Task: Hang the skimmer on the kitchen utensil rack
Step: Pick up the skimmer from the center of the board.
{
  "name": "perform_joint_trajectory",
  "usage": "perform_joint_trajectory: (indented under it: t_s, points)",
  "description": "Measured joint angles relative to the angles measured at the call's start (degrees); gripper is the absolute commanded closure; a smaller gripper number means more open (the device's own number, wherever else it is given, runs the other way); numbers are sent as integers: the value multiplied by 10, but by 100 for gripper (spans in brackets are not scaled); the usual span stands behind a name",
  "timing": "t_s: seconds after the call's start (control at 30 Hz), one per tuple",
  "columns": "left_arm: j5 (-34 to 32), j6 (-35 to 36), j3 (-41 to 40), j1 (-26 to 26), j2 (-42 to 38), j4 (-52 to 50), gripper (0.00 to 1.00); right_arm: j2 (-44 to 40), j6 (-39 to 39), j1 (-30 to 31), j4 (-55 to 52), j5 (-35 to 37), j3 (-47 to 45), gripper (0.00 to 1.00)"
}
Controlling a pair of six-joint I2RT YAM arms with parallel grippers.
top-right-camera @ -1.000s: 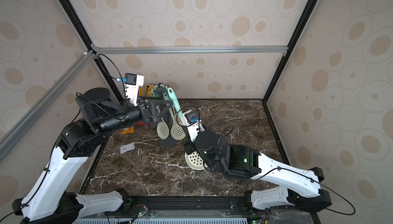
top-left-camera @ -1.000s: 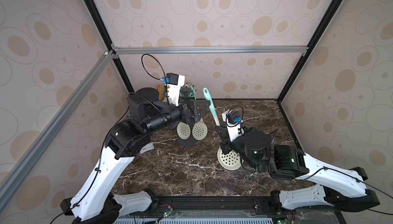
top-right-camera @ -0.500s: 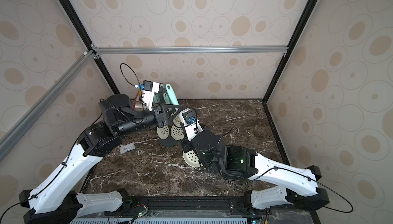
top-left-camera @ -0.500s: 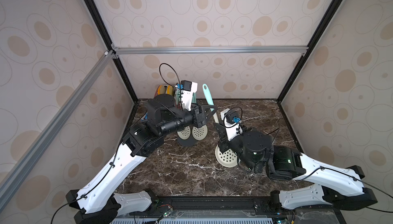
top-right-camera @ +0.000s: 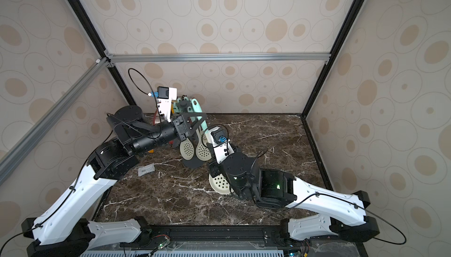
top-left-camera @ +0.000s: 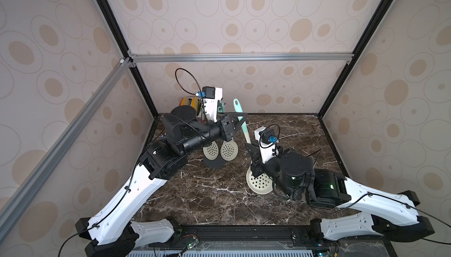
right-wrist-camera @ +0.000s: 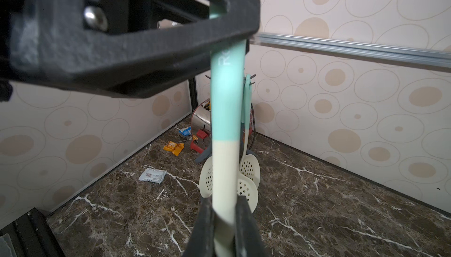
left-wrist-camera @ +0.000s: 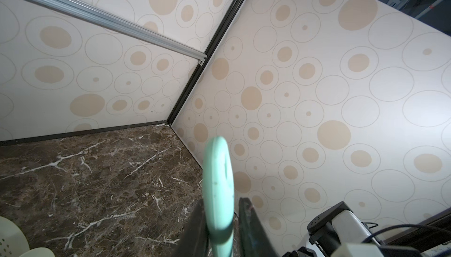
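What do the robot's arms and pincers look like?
The left arm and the right arm have white shells, black joints and thin black cables. The left pincer and the right pincer are black; the left one's fingers are open triangular frames. Each wrist carries a white camera block with a blue plug.

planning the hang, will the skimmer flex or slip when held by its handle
Probably stiff: the skimmer handle runs straight above the right claw. Likely light, its bowl thin and perforated. The smooth handle might pivot in a pinch.
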Motion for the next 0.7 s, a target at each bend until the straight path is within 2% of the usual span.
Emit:
perform_joint_trajectory:
  t_s: [0.1, 0.17, 0.2, 0.27, 0.3, 0.37, 0.47, 0.7]
  points:
    - [-2, -4, 0, 0, 0, 0, 100, -6, 4, 0, 4, -4, -8, 100]
    - [-3, -3, 0, 0, 0, -3, 100, -9, 5, 0, 9, -10, -13, 100]
    - [-3, -3, 1, 0, -1, -5, 100, -10, 3, 0, 11, -16, -14, 91]
    - [2, -1, 3, 3, -4, -13, 100, -11, -3, -1, 12, -30, -14, 58]
    - [12, 2, 6, 11, -5, -18, 100, -13, -14, -3, 13, -46, -14, 44]
    - [37, 8, 8, 32, -9, -31, 100, -19, -30, -6, 12, -88, -14, 32]
    - [84, 22, 13, 74, -12, -64, 100, -39, -38, -45, -1, -181, -14, 27]
    - [191, 66, 51, 117, -11, -144, 100, -50, 21, -247, -25, -509, 12, 23]
